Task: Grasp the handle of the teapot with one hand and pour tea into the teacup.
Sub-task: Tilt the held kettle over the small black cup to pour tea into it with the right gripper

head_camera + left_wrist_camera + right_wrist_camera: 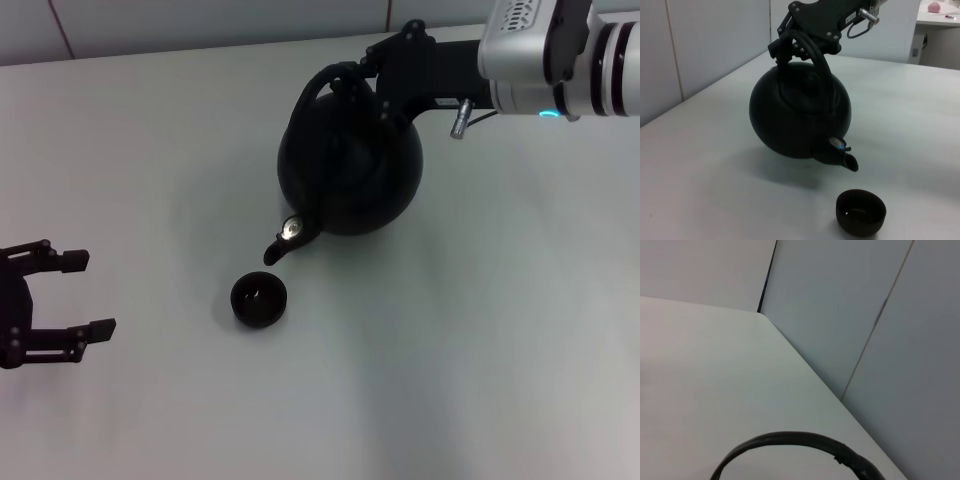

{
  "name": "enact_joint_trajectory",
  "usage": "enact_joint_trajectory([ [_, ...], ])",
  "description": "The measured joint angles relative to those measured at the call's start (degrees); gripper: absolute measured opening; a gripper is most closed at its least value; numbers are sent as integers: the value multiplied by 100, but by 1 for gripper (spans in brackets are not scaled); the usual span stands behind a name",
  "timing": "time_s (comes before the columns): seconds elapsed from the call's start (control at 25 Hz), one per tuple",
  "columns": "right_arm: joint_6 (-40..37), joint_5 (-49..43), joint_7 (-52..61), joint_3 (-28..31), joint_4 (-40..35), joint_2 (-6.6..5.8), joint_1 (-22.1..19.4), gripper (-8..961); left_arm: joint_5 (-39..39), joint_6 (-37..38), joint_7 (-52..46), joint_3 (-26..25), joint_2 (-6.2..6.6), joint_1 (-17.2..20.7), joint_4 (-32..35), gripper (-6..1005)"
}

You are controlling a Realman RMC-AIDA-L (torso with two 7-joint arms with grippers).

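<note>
The round black teapot (350, 165) hangs above the white table, tipped forward so its short spout (281, 245) points down toward the teacup (260, 299). The spout's tip sits just above and beside the small black cup (860, 212). My right gripper (372, 70) is shut on the arched black handle (330, 80) at its top. In the left wrist view the teapot (800, 117) casts a shadow beneath it and the gripper (805, 35) holds the handle (820, 65). No tea stream shows. My left gripper (80, 295) rests open at the table's left, apart from everything.
The white table (480, 330) spreads around the cup. A grey wall (865, 315) borders the table's far edge. A second table (940, 15) with a pink object stands far behind.
</note>
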Motion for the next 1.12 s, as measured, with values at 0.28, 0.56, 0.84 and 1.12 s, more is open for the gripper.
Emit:
enact_joint_trajectory([
  [0.28,39,-190,0,-111,-39,-4,74,116,77,-67,0,-13,-25,-10,0,861],
  [0.56,37,-221,-3,-159,-129,-4,103,117,80,-104,0,-21,-29,-11,9,861],
  [0.84,37,-229,-27,-211,-254,-4,112,116,81,-115,0,-35,-61,-11,58,861],
  [1.12,36,-367,-61,-326,-328,-4,129,114,81,-123,-78,-35,-65,-12,70,861],
])
